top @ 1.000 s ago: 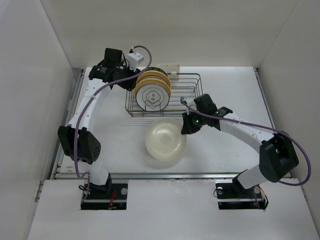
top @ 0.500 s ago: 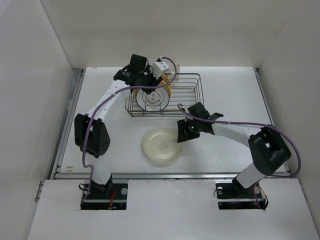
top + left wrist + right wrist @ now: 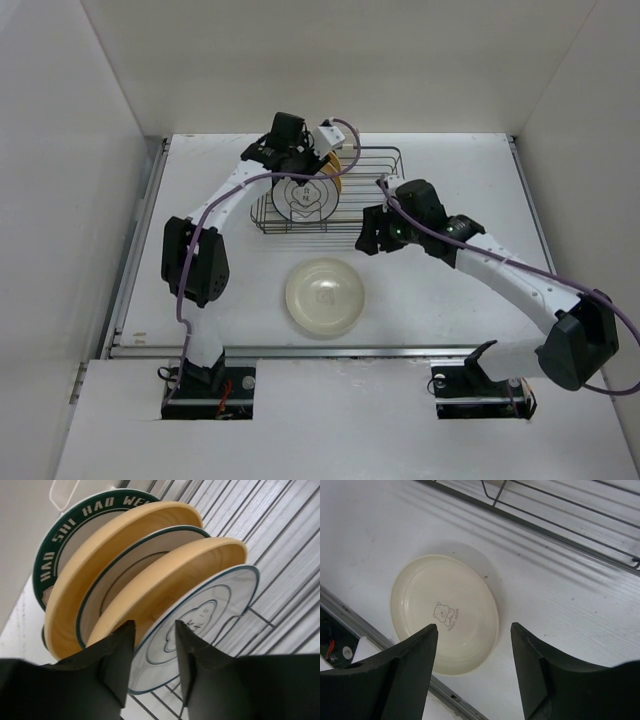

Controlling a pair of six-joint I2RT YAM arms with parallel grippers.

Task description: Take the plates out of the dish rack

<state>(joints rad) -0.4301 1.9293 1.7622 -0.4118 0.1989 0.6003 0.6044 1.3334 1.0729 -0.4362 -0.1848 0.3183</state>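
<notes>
The dish rack (image 3: 372,186) stands at the back of the table and holds several plates upright. From back to front I see a green-lettered one (image 3: 46,560), yellow-orange ones (image 3: 165,580) and a white plate with a line drawing (image 3: 212,607) (image 3: 303,196). My left gripper (image 3: 305,163) (image 3: 154,627) hangs over the front plates, its jaws a narrow gap apart, with the line-drawn plate's face showing between them. A cream-white plate (image 3: 325,297) (image 3: 445,612) lies flat on the table. Above it and beside the rack's front rail (image 3: 545,530) is my right gripper (image 3: 369,240) (image 3: 474,626), open and holding nothing.
A small cream plastic piece (image 3: 60,492) sits on the rack's far edge. White walls enclose the table on three sides. A metal strip (image 3: 330,350) (image 3: 365,625) runs along the table's near edge, close to the cream plate.
My right gripper opened, left the cream plate flat on the table and drew back toward the rack. My left arm swung from the rack's left over the plates, its jaws narrowing.
</notes>
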